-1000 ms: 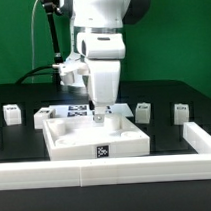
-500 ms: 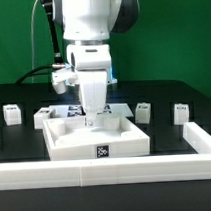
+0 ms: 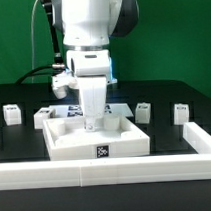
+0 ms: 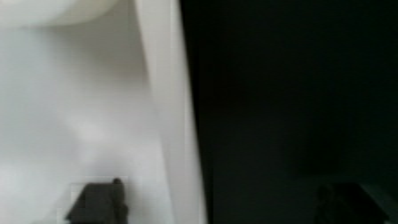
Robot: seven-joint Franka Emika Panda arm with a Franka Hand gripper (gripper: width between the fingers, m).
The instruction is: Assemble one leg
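Note:
Five small white legs with tags stand on the black table: three (image 3: 11, 113) at the exterior view's left and two (image 3: 142, 112) (image 3: 180, 113) at its right. My gripper (image 3: 91, 124) is lowered onto the back part of the large white tray-like part (image 3: 71, 145). In the wrist view the gripper (image 4: 222, 205) is open wide. One dark finger (image 4: 98, 203) is over the white part, and the other is faint against the black table. The part's raised rim (image 4: 160, 100) runs between them. No leg is in the jaws.
A white raised rail (image 3: 107, 174) runs along the front of the table and turns back at the exterior view's right (image 3: 202, 138). A green wall stands behind the arm.
Since a second ago the arm has shifted toward the exterior view's left over the tray-like part. In the last half second it has moved down.

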